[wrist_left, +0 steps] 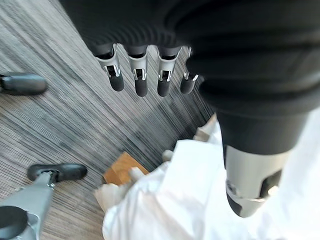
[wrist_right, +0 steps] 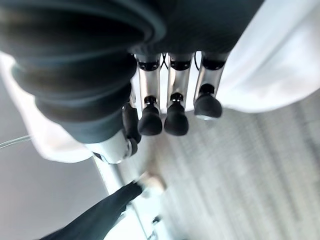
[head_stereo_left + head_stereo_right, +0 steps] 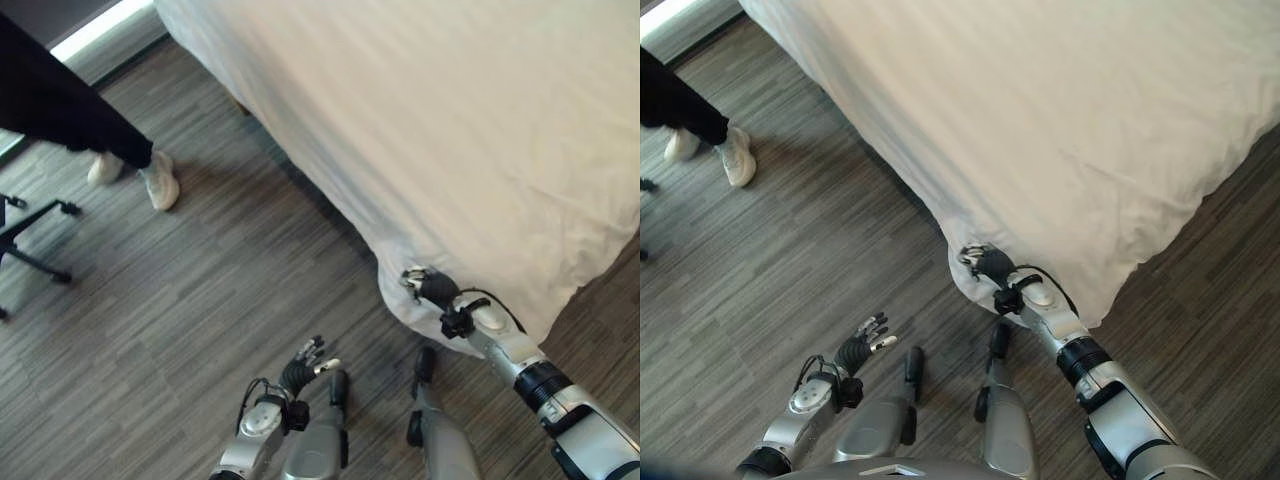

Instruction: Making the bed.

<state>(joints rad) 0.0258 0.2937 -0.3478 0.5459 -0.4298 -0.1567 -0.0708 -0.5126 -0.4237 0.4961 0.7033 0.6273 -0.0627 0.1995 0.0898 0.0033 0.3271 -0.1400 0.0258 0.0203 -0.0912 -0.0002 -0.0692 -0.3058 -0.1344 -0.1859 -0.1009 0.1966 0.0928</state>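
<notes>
So, the bed [image 3: 430, 110] runs across the upper right of the head views, covered by a white sheet [image 3: 1060, 130] that drapes over the near edge and hangs down to the wood-grain floor [image 3: 200, 290]. The sheet's near corner [image 3: 400, 295] bulges out low, just above the floor. Right hand [image 3: 432, 288] is up against that corner, dark cover showing and fingertips at the fabric; its wrist view shows the fingers [image 2: 175, 112] fairly straight and side by side, with white sheet behind and beside them and the hand nearly closed, so it reads as gripping the sheet corner. Left hand [image 3: 862, 345] hangs well apart from the bed, low over bare floor, fingers loosely spread with nothing in them; its wrist view shows the straight fingers [image 1: 141, 75] over the floor, with rumpled sheet and a bit of light wooden bed frame [image 1: 120, 169] below. A person [image 3: 60, 110] in dark trousers and pale shoes [image 3: 150, 180] stands at the upper left, away from the bed edge. A black chair base [image 3: 30, 245] sits at the far left on the floor.
</notes>
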